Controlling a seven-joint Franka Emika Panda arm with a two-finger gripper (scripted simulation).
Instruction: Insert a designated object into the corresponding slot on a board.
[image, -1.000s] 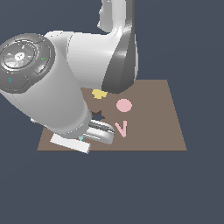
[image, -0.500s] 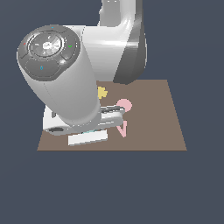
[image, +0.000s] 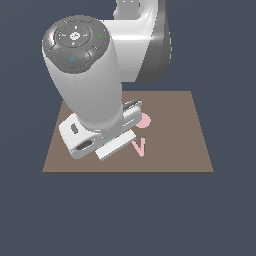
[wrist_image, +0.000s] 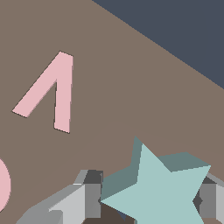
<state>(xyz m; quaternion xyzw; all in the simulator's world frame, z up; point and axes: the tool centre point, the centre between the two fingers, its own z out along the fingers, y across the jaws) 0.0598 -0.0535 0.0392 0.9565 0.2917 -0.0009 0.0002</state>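
two fingers (wrist_image: 89, 197) around teal star (wrist_image: 159, 190)

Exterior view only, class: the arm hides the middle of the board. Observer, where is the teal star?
Observer: In the wrist view the teal star sits between the tool's fingers.
Operator: Is it in its slot?
Observer: Cannot tell; a dark patch shows just beneath the star, but its shape is hidden.
Operator: What lies nearby?
Observer: A pink V-shaped piece lies flat on the brown board, apart from the star.
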